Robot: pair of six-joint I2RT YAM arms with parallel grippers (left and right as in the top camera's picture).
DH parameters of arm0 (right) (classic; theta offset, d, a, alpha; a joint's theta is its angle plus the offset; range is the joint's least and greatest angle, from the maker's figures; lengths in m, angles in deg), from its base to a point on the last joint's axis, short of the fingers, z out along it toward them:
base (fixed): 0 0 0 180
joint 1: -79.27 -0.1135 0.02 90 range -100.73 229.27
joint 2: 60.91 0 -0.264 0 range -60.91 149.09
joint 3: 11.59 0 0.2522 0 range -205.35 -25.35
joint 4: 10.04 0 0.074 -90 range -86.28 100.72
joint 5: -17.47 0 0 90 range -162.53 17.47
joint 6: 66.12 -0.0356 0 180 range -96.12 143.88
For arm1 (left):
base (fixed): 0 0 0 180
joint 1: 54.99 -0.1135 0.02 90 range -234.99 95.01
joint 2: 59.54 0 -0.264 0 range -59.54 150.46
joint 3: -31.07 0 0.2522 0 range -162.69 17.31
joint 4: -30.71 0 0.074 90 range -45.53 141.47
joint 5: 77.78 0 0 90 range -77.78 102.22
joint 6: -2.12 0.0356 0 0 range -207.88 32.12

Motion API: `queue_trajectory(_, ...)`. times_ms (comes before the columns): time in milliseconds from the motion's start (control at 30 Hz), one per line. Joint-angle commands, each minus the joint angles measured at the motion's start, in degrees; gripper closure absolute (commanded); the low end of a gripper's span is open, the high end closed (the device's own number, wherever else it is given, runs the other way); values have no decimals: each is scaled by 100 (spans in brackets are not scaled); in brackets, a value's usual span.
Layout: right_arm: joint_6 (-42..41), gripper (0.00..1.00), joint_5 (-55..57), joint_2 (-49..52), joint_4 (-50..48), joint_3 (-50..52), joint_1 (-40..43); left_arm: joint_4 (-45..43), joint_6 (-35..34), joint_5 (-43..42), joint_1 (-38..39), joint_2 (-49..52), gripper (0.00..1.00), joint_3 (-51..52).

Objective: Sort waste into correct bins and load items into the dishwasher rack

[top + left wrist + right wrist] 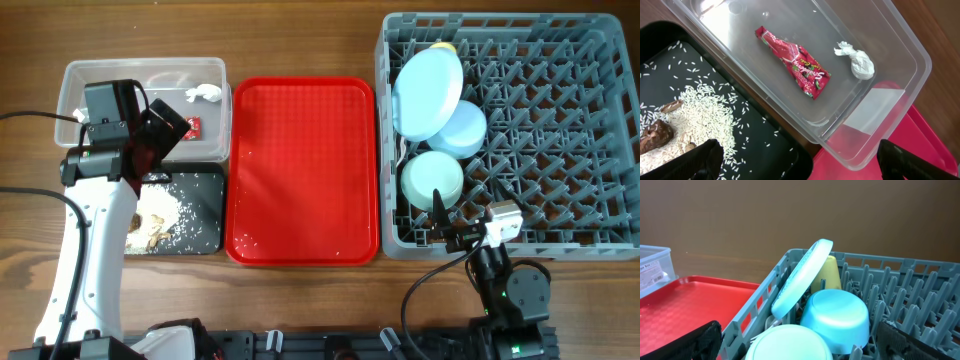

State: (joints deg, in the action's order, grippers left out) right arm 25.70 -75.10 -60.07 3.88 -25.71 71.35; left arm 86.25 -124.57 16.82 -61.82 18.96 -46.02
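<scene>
- Left pincer (pixel 163 128), upper left: wide open, empty, above clear tub (pixel 72 88) holding wrapper (pixel 794 62), tissue (pixel 858 63); rice scraps (pixel 705 110) kept separate in black tray (pixel 771 150).
- Right pincer (pixel 470 216), lower right: wide open, empty; plate (pixel 428 90), bowls (pixel 464 128) propped by rack (pixel 560 150) pegs.

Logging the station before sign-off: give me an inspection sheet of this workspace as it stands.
Surface: wooden table.
Job's things: red wrapper and white tissue in clear tub; rice and brown scraps in black tray; plate, blue bowl, green bowl, yellow cup in rack.
Clutter: red tray between bins and rack, few specks inside.
End effectors: left end effector open above tub and black tray; right end effector open at rack's near edge.
Cables: black cable by left arm; another by right arm.
Surroundings: nothing seen.
</scene>
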Motion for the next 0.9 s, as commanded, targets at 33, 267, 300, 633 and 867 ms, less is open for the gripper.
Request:
queue_trajectory(33, 81, 0, -90, -63, -26, 7, 24, -9, 92, 15, -20, -92, 0, -44)
queue_trajectory(267, 83, 0, -90, -63, -26, 7, 24, -7, 90, 15, -20, -90, 0, -44)
queue_trajectory(300, 81, 0, -90, -63, -26, 7, 24, -13, 90, 15, -20, -90, 0, -44)
queue_trajectory(633, 81, 0, -90, -57, -26, 7, 24, -11, 90, 15, 33, -929, 0, -44)
queue_trajectory(867, 81, 0, -90, -57, -26, 7, 24, 33, 92, 15, 33, -2592, 0, -44)
